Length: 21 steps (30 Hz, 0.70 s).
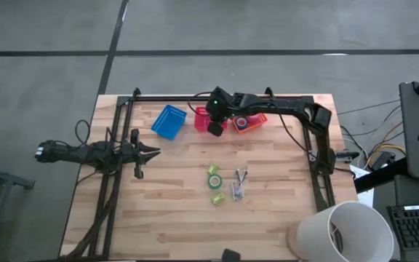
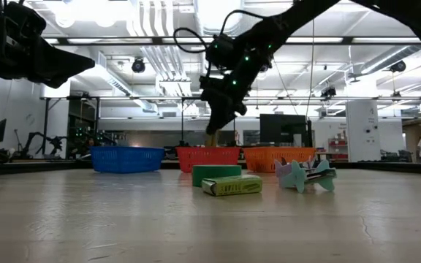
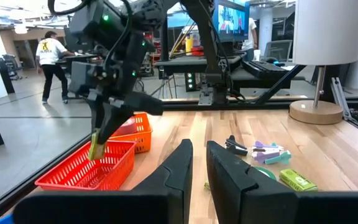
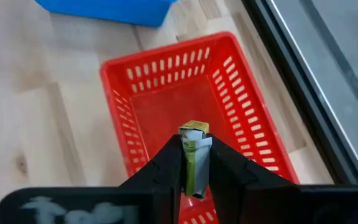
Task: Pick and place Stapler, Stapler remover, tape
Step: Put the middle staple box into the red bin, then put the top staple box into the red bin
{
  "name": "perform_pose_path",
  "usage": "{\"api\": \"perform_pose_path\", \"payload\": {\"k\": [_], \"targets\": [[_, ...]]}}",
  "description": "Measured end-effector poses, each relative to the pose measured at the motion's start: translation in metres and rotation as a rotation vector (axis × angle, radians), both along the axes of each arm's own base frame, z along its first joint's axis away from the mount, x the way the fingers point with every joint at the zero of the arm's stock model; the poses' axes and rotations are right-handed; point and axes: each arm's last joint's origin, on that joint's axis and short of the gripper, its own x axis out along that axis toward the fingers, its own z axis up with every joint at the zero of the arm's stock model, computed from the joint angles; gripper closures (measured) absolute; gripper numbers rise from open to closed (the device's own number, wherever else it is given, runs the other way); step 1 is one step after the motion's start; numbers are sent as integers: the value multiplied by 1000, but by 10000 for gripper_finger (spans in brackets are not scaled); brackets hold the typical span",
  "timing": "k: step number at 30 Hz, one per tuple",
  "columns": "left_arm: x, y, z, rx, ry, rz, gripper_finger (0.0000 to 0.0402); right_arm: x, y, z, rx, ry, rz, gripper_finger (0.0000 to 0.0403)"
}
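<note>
Step in hand: the drop. My right gripper (image 4: 194, 165) hangs over the red basket (image 4: 160, 93) with a small yellow-green blocky item (image 4: 195, 155) between its fingers; I judge this to be the placing half of one pick-and-place.

My right gripper: closed on the yellow-green blocky item, pinched narrowly, its free end poking out past the fingertips toward the basket floor. It looks like a little box, perhaps staples, though I cannot say for sure.

Where it sits: above the middle of the red basket, which stands at the far edge of the table (image 1: 173, 218) between the blue basket (image 1: 169, 121) and the orange basket (image 1: 249, 122).

My left gripper (image 3: 194, 165): waiting high over the table's left side, fingers close together with a thin gap, nothing in them.

Still to fetch: mid-table lie more yellow-green pieces (image 1: 214, 169) with a green roll of tape (image 1: 215, 182) among them, and just beside them the small clawed pieces (image 1: 239, 183) I take for staple removers. I cannot pick out a stapler with any certainty.

Next move calls for: spreading the fingers while centred over the red basket — low enough that the item lands inside and not on the rim — then lifting straight up, clear of the walls, before swinging back to the mid-table cluster.
</note>
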Motion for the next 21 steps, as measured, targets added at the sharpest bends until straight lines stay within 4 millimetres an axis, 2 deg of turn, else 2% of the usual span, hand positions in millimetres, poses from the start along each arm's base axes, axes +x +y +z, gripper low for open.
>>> {"api": "perform_pose_path", "payload": {"k": [5, 14, 18, 21], "targets": [[0, 0, 0, 0, 0, 0, 351, 0, -7, -9, 12, 10, -43, 337], [0, 0, 0, 0, 0, 0, 351, -5, -17, -9, 8, 12, -92, 282], [0, 0, 0, 0, 0, 0, 351, -4, -17, -9, 2, 14, -82, 258], [0, 0, 0, 0, 0, 0, 351, -1, -9, -8, 10, 15, -14, 244]]}}
